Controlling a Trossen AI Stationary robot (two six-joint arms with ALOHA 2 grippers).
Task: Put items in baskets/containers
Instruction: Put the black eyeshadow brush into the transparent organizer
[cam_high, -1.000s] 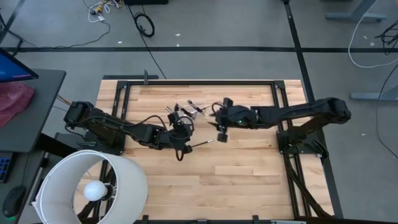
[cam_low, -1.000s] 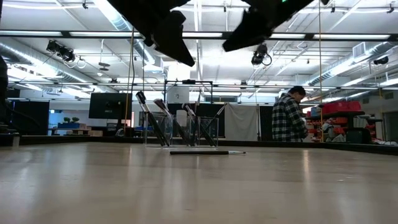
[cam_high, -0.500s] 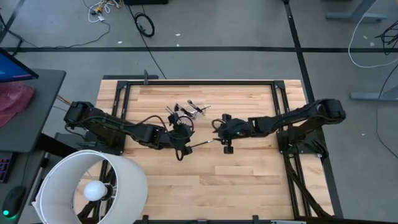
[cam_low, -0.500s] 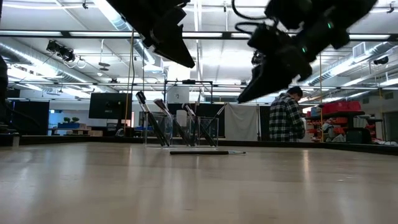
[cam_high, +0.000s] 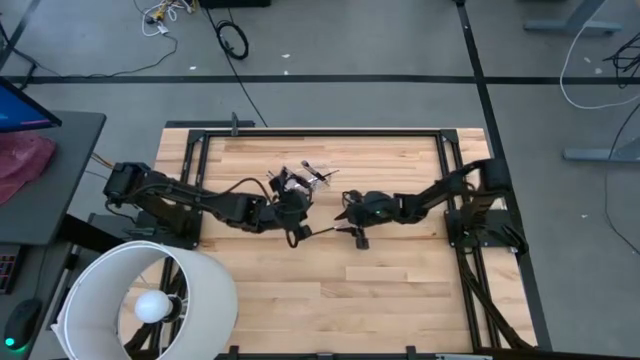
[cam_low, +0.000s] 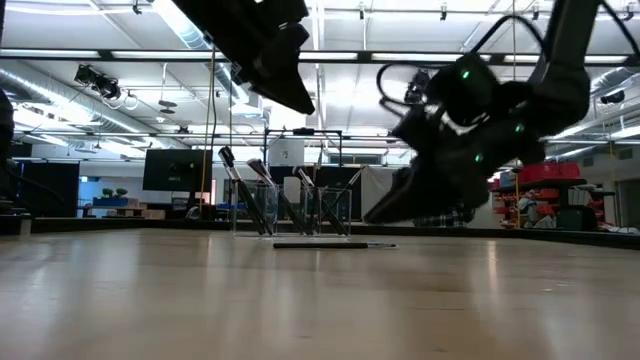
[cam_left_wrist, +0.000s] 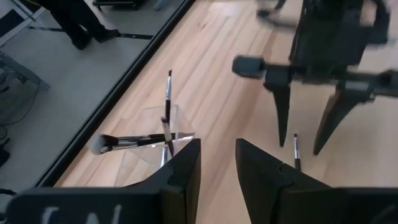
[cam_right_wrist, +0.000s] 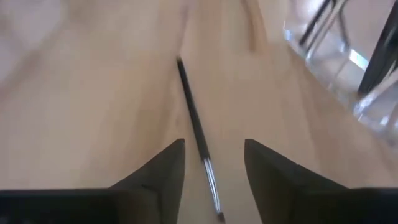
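Observation:
A clear cup (cam_high: 300, 181) stands at the table's far middle with several slim dark brushes (cam_low: 262, 190) leaning in it. One more thin brush (cam_right_wrist: 196, 130) lies flat on the wood (cam_high: 322, 230) just in front of the cup. My right gripper (cam_right_wrist: 214, 165) hangs low over this brush, open, a finger on either side of its silver end without touching it. My left gripper (cam_left_wrist: 217, 168) is open and holds nothing. It stays higher up, left of the lying brush and near the cup (cam_left_wrist: 155, 143), and faces the right gripper (cam_left_wrist: 305, 118).
A big white lampshade (cam_high: 145, 300) stands at the near left corner, off the table's wood. The dark frame rails (cam_high: 320, 130) run round the table. Bare wood (cam_high: 380, 290) lies toward the near edge. A person (cam_low: 455, 215) shows in the room beyond the table.
My right gripper has come down from high above the table to just over the lying brush and has tipped its fingers more level. The brush and the cup have stayed where they were.

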